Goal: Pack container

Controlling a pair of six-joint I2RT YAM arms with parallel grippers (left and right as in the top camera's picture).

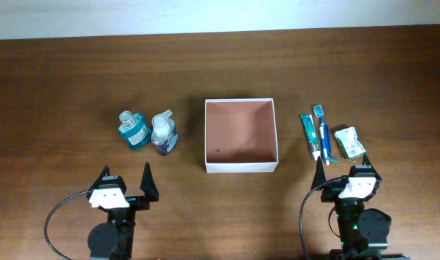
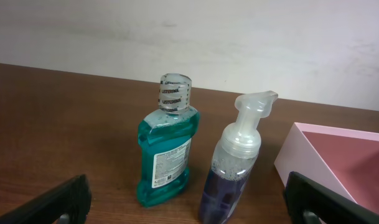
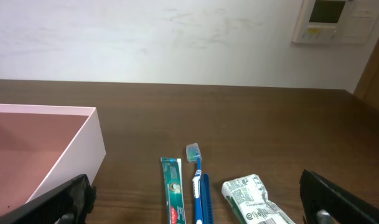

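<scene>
The container [image 1: 240, 133] sits at the middle of the table [image 1: 205, 65], with mouthwash [image 1: 134, 128] and soap [image 1: 163, 132] toward the left edge and toothpaste [image 1: 310, 136], toothbrush [image 1: 322, 133] and a packet [image 1: 350, 141] toward the right. The left gripper [image 1: 126, 173] and right gripper [image 1: 346, 170] hang by the near edge, jaws spread wide, holding nothing.

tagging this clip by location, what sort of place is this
Probably an indoor office or lab room: a wooden table beside a plain white wall, which carries a small control panel like a thermostat.

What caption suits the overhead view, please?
Empty box between mouthwash, soap and toothpaste, toothbrush, packet; left gripper, right gripper open.
</scene>
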